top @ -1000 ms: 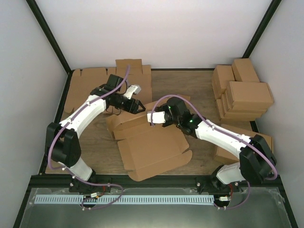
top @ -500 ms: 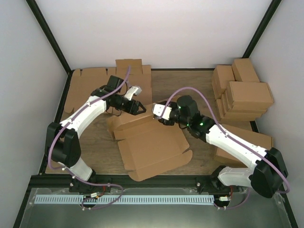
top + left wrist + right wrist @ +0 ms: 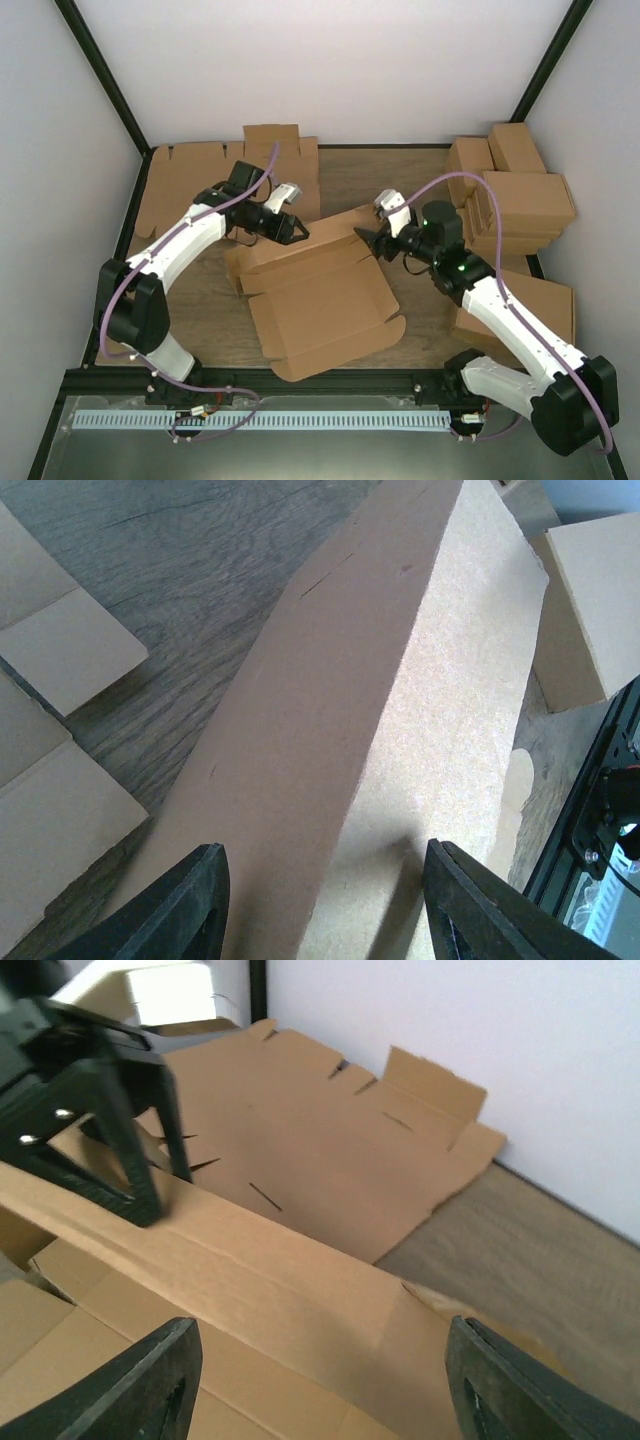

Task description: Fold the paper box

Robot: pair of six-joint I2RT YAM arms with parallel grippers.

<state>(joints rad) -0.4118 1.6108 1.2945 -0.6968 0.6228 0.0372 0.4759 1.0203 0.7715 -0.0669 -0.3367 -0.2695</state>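
The paper box (image 3: 322,300) lies half open in the middle of the table, its rear wall raised along the far edge. My left gripper (image 3: 298,232) is open near the middle of that raised wall; in the left wrist view (image 3: 325,910) the wall (image 3: 330,710) runs between the spread fingers. My right gripper (image 3: 367,238) is open just off the wall's right end. In the right wrist view (image 3: 320,1380) the wall (image 3: 290,1280) lies below the wide-open fingers, and the left gripper (image 3: 100,1110) shows farther along it.
A bundle of flat notched cardboard sheets (image 3: 195,178) lies at the back left, also in the right wrist view (image 3: 330,1130). Several folded cartons (image 3: 512,195) are stacked at the back right, and another carton (image 3: 535,300) lies under the right arm.
My right gripper has pulled back to the right, off the middle of the box's rear wall to its right end. The left gripper has stayed near the wall's middle.
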